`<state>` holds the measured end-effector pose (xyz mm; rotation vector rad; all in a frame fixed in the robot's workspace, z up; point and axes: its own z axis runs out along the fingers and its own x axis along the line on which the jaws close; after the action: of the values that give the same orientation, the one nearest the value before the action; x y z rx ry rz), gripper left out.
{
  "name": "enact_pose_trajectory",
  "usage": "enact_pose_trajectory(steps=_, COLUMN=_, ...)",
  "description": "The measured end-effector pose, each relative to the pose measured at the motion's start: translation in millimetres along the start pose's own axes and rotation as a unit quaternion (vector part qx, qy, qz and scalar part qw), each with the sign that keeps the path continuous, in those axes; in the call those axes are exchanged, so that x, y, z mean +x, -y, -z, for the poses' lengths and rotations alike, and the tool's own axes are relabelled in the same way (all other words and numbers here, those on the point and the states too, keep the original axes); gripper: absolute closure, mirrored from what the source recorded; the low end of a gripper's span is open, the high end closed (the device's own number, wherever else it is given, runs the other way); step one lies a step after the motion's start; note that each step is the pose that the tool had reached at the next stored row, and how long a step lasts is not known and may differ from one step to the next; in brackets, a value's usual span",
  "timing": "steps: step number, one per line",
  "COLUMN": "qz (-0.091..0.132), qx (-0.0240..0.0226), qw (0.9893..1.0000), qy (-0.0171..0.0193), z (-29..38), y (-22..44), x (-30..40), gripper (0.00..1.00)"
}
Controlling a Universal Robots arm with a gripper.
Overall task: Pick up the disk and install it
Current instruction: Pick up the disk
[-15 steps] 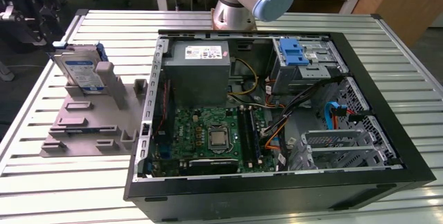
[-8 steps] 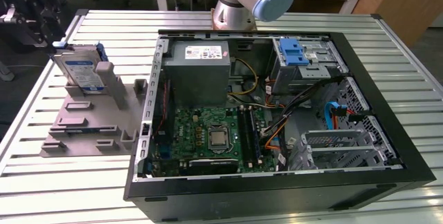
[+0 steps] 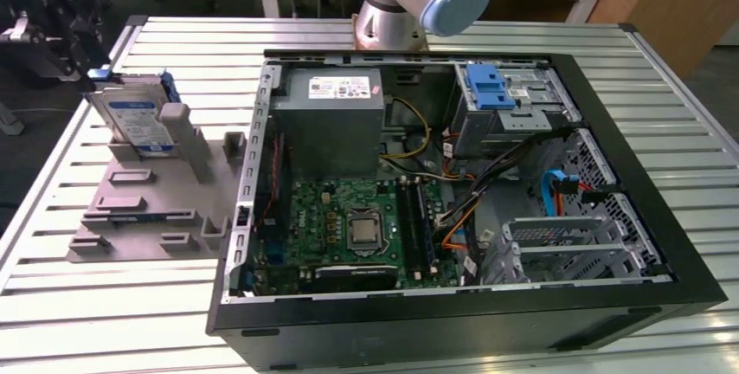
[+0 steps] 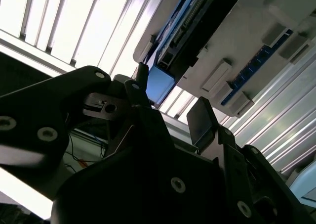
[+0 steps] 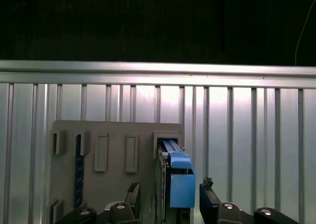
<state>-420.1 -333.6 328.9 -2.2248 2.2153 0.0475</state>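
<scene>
Two fingers (image 5: pixel 209 200) of my gripper (image 5: pixel 169 198) stand apart, holding nothing, one either side of the disk (image 5: pixel 181 183), which sits on edge in the grey stand (image 5: pixel 113 145) near the table's (image 5: pixel 237 135) edge, its flat faces toward the fingers

Even overhead light is recorded in the exterior view; a soft sheen is noted on the ribbed surface (image 3: pixel 646 88), and the computer case (image 3: pixel 462 326) interior is lightly shadowed. In the second wrist view its slats are blown out to white glare and the hand (image 4: pixel 170 103) is rendered as a dark silhouette. In the first wrist view the background beyond the surface is left black.
</scene>
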Motion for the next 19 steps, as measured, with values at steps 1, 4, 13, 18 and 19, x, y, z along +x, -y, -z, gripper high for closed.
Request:
enact_pose_trajectory(steps=1, qz=0.0, qx=-0.0001, qw=1.0, qy=0.0, z=-0.8, y=-0.2, x=-0.5, gripper=0.41)
enact_pose_trajectory(steps=4, qz=0.0, qx=-0.0001, qw=1.0, qy=-0.0001, z=-3.4, y=-0.8, x=-2.4, gripper=0.41)
enact_pose_trajectory(steps=13, qz=0.0, qx=-0.0001, qw=1.0, qy=0.0, z=-14.2, y=-2.4, x=-4.0, gripper=0.49)
enact_pose_trajectory(steps=18, qz=0.0, qx=-0.0001, qw=1.0, qy=0.0003, z=-19.6, y=-2.5, x=-5.1, gripper=0.49)
enact_pose_trajectory(steps=19, qz=0.0, qx=-0.0001, qw=1.0, qy=0.0003, z=-20.9, y=-2.5, x=-5.2, gripper=0.49)
